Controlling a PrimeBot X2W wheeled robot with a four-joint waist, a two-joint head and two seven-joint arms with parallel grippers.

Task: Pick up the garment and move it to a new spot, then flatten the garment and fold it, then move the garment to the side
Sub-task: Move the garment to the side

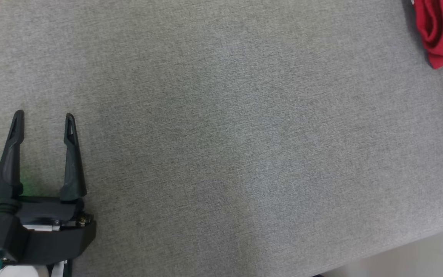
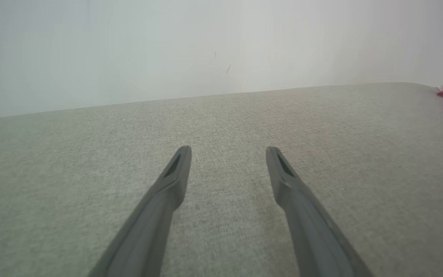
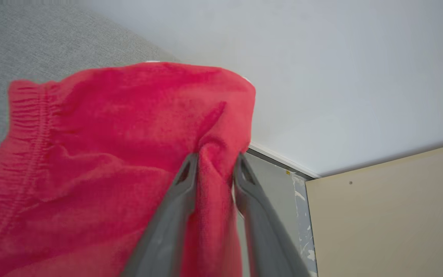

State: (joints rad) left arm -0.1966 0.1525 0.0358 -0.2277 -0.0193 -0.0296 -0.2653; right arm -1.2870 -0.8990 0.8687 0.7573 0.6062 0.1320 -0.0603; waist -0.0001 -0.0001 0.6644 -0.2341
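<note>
The right jaws clamp a fold of the red garment (image 3: 102, 154). The left jaws stand wide apart over the grey worktop (image 1: 225, 134), the garment well off to their right.

No legible text, no labels, brands, numbers or signs anywhere
</note>
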